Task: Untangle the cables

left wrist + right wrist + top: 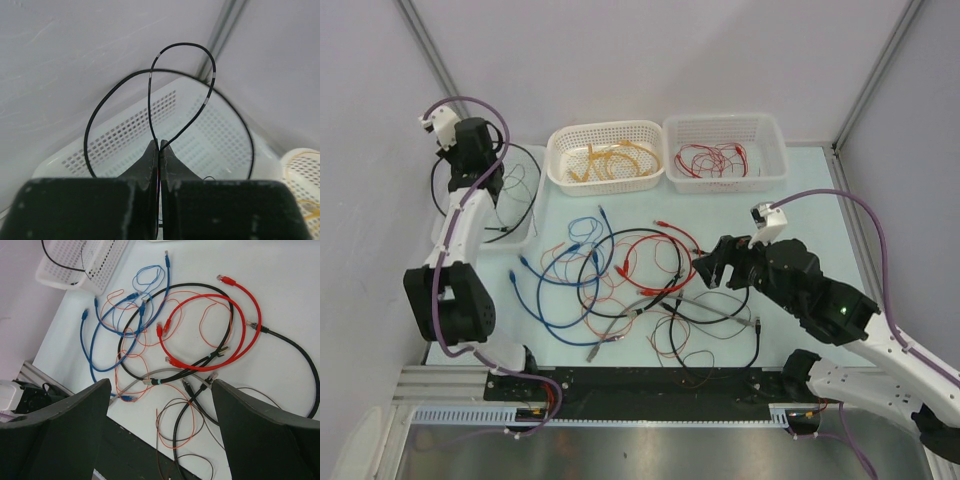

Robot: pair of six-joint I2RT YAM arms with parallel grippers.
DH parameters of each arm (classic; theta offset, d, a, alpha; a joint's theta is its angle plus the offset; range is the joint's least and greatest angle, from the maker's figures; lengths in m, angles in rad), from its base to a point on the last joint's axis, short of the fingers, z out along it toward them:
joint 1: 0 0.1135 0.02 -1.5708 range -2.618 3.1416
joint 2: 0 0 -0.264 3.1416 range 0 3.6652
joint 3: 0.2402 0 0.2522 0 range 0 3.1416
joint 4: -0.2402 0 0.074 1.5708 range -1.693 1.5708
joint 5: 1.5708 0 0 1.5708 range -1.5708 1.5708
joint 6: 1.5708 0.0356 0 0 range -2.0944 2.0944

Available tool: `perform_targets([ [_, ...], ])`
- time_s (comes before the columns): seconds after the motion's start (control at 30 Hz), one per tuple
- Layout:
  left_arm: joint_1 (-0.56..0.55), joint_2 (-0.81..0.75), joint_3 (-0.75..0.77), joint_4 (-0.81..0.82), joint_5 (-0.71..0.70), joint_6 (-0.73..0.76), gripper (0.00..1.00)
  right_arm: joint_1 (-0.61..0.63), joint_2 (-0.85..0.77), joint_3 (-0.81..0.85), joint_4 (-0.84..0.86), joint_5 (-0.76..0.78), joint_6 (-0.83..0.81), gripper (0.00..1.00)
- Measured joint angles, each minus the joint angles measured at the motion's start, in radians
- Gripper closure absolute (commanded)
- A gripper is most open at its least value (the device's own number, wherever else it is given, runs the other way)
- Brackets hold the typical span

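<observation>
Black and thin, the looped wire (182, 45) is pinched between the closed fingers of the left gripper (159, 147), above the white perforated basket (125, 130) at the far left of the table (800, 190). The right gripper (161, 385) hangs wide open and empty over the tangle (620, 280) in the table's middle, where a red cable (226, 280), a blue cable (84, 315), a thick black cable (197, 284) and fine orange strands (116, 291) cross one another. To finish the step well, the left arm should lower the loop wholly inside the basket walls before releasing, so that no tail drapes over the rim. The right gripper would best take the red cable, apparently uppermost, close to a plug.
</observation>
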Motion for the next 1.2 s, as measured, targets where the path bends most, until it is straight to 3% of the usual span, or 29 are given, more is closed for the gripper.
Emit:
perform_targets([
  [0.03,0.013,0.021,0.001,-0.016,-0.008,-0.006,0.93,-0.006,0.000,-0.006,0.004,-0.001,0.000,0.13],
  [0.07,0.023,0.038,0.003,-0.031,-0.019,-0.008,0.76,-0.013,0.000,-0.012,0.008,-0.002,0.000,0.13],
  [0.13,0.036,0.061,0.005,-0.059,-0.037,-0.010,0.54,-0.031,0.000,-0.018,0.012,-0.011,0.000,0.13],
  [0.17,0.039,0.067,0.006,-0.069,-0.044,-0.009,0.36,-0.037,0.000,-0.018,0.013,-0.016,0.000,0.13],
  [0.33,0.040,0.061,0.018,-0.077,-0.040,-0.005,0.01,-0.060,-0.004,-0.018,0.031,-0.035,0.000,0.13],
  [0.53,0.022,-0.002,0.018,-0.087,-0.024,-0.044,0.00,-0.064,-0.026,-0.018,0.038,-0.046,0.000,0.13],
  [0.67,-0.073,-0.111,-0.018,-0.076,-0.022,-0.055,0.01,-0.066,-0.030,-0.018,0.040,-0.045,0.000,0.13],
  [0.9,-0.478,-0.439,-0.361,0.027,0.060,-0.117,0.09,-0.074,0.010,-0.026,0.039,-0.046,0.002,0.13],
  [1.1,-0.727,-0.386,-0.488,-0.023,0.126,-0.195,0.09,-0.084,0.083,-0.055,0.031,-0.055,0.008,0.13],
  [1.2,-0.864,-0.346,-0.526,-0.069,0.158,-0.233,0.03,-0.108,0.107,-0.068,0.030,-0.050,0.009,0.14],
])
